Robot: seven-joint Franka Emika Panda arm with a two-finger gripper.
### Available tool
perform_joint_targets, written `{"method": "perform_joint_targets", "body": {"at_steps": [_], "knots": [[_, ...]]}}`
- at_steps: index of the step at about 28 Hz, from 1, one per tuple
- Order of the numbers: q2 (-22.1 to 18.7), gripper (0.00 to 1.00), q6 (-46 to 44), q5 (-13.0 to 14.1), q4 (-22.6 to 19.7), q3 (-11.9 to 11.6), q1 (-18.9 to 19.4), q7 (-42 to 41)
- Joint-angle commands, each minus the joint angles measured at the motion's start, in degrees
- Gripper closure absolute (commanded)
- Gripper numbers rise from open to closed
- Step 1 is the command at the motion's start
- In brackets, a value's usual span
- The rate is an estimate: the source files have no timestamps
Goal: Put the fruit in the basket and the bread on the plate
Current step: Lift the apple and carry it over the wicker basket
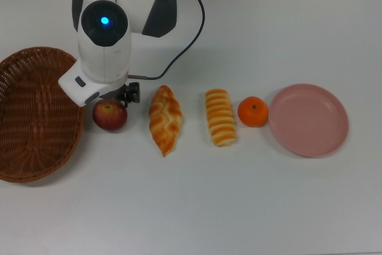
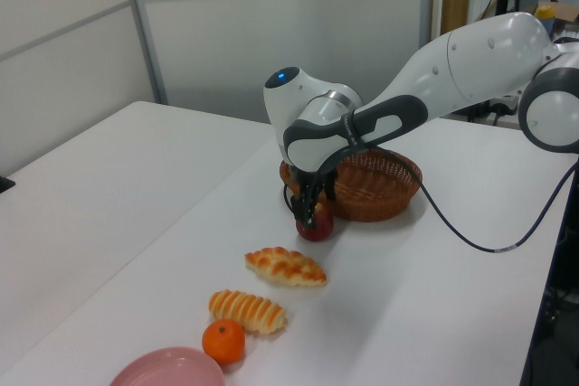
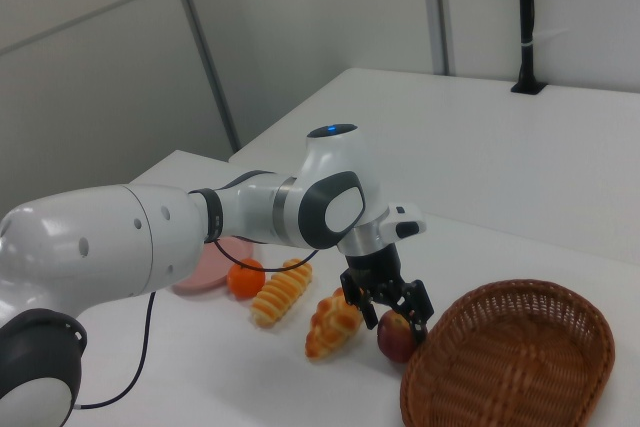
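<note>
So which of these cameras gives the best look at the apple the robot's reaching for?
The right view: the apple shows between the open gripper fingers. In the top view the arm covers its upper part; in the left view the gripper hides much of it.

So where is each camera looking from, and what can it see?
Top view: straight above, looking down at the table; shows the arm's white wrist above the apple.
Left view: low, from the plate end, looking along the row toward the basket; shows much of the arm.
Right view: from the basket end, facing back; shows the arm and gripper.
All views share the apple and basket.
</note>
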Motion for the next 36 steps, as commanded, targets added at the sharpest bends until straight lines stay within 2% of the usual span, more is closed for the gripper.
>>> {"method": "perform_joint_targets", "body": {"at_steps": [1, 7, 9, 11, 15, 18, 19, 20, 27, 31, 36], "knots": [[-0.41, 0.00, 1.35, -0.91, -0.90, -0.39, 0.67, -0.31], [0.12, 0.02, 3.10, -1.00, -0.90, -0.39, 0.67, -0.22], [0.21, 0.14, 3.37, -1.09, -0.90, -0.39, 0.67, -0.22], [0.21, 0.16, 3.37, -1.09, -0.90, -0.39, 0.67, -0.22], [0.30, 0.27, 3.37, -1.09, -0.99, -0.39, 0.76, -0.22], [0.21, 0.43, 3.37, -1.17, -1.08, -0.39, 0.76, -0.40], [0.21, 0.55, 3.37, -1.17, -1.08, -0.39, 0.76, -0.66], [0.21, 0.58, 3.37, -1.17, -1.08, -0.39, 0.76, -0.66], [-0.93, 0.60, 2.66, -0.21, -0.47, 0.14, 1.54, -0.05], [-3.66, 0.60, 2.40, 0.49, -0.29, 0.22, 3.04, 2.58], [-6.29, 0.60, 2.22, 3.13, 0.85, 0.49, 3.13, 3.64]]}}
